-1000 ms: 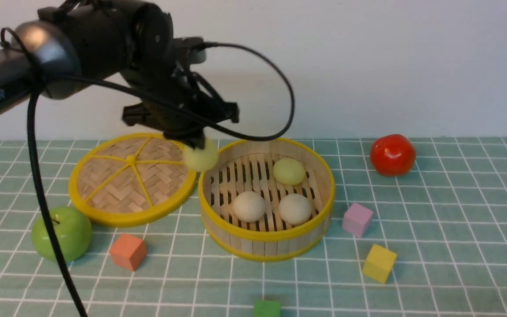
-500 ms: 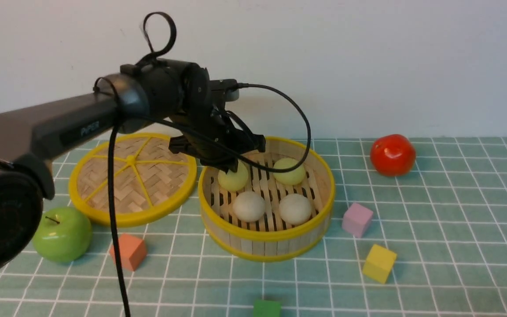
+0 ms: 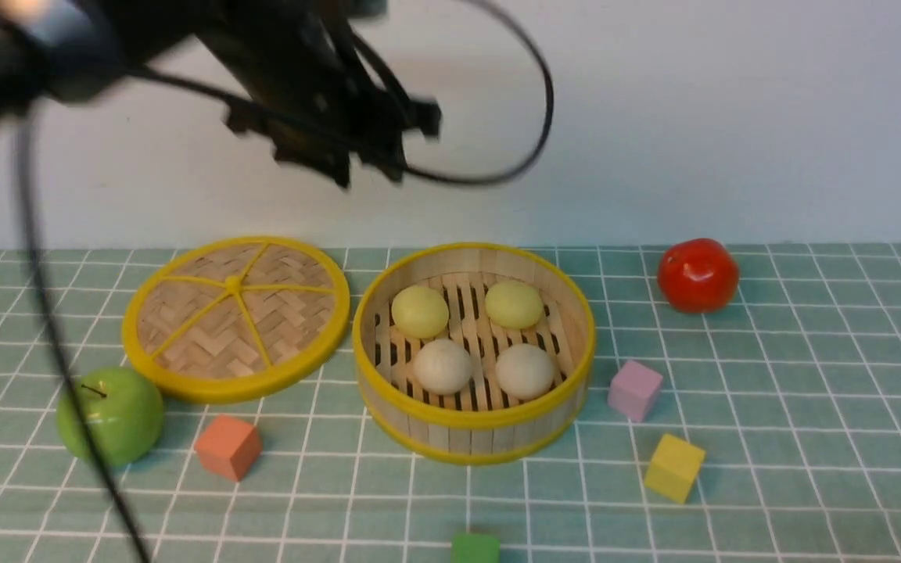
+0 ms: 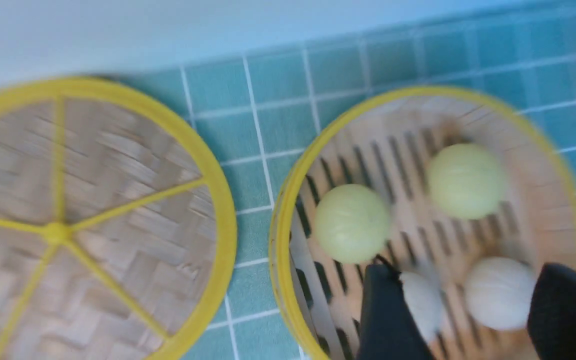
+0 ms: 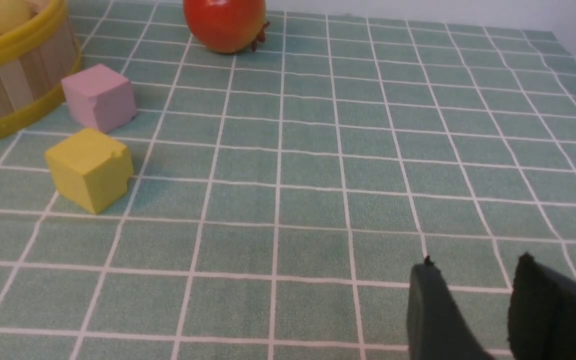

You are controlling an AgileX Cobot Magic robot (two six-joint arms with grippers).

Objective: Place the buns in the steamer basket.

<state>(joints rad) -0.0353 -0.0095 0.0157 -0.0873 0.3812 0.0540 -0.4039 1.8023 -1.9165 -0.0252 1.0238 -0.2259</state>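
Observation:
The steamer basket [image 3: 474, 418] stands at mid table and holds all four buns: two pale yellow-green ones [image 3: 420, 311] [image 3: 514, 304] at the back and two off-white ones [image 3: 443, 366] [image 3: 525, 371] at the front. My left gripper [image 3: 371, 176] is blurred, high above the basket's back left, open and empty. In the left wrist view the left gripper [image 4: 463, 270] hangs over the basket [image 4: 280, 240], its jaws wide apart above the off-white buns [image 4: 498, 292]. My right gripper [image 5: 475, 262] is low over bare cloth, jaws a little apart, empty, and is out of the front view.
The woven lid [image 3: 235, 317] lies left of the basket. A green apple [image 3: 110, 414] and an orange cube [image 3: 227, 446] are at front left. A red pomegranate [image 3: 698, 275] is at back right. Pink [image 3: 635, 389], yellow [image 3: 674, 467] and green [image 3: 474, 547] cubes lie nearby.
My left gripper carried a yellow-green bun over the rim, set it at the basket's back left, let go, and has risen high above the basket.

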